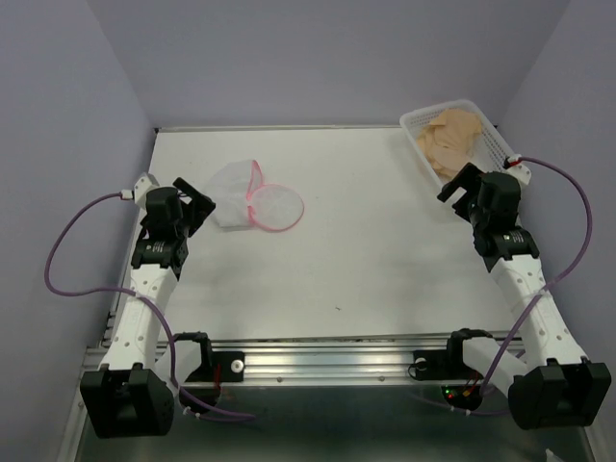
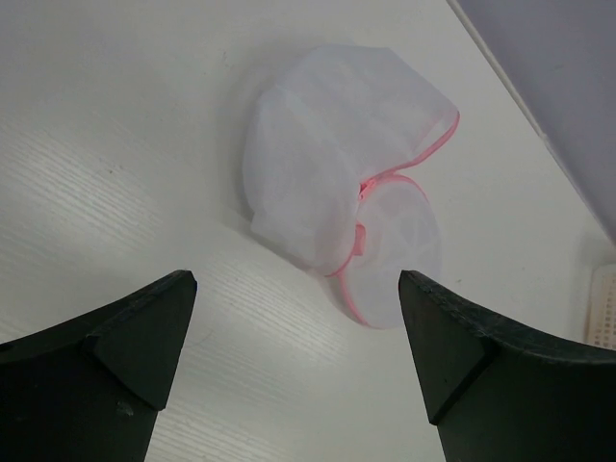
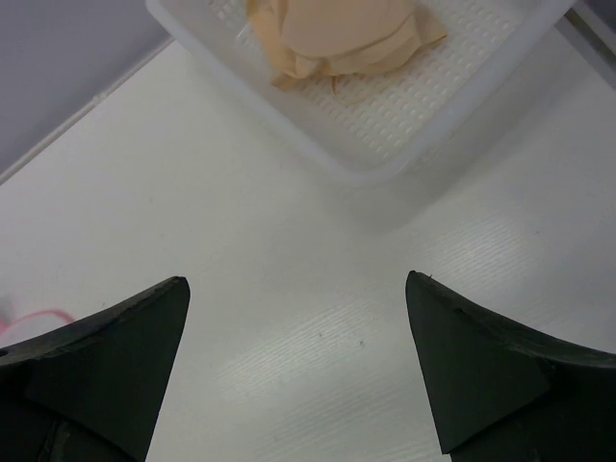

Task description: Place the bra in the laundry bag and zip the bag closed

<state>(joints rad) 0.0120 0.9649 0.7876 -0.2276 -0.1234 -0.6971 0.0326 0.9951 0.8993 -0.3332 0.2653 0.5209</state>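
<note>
The white mesh laundry bag (image 1: pixel 236 191) lies on the table at the back left, its pink-rimmed round lid (image 1: pixel 277 206) flapped open to the right. It also shows in the left wrist view (image 2: pixel 332 173), ahead of the fingers. My left gripper (image 1: pixel 197 207) is open and empty just left of the bag. The peach-beige bra (image 1: pixel 452 138) lies in the white slotted basket (image 1: pixel 416 125) at the back right; it shows in the right wrist view (image 3: pixel 342 34). My right gripper (image 1: pixel 459 183) is open and empty just in front of the basket.
The basket's near wall (image 3: pixel 318 154) stands between my right gripper and the bra. Lilac walls close the table on the left, back and right. A metal rail (image 1: pixel 327 361) runs along the near edge between the arm bases.
</note>
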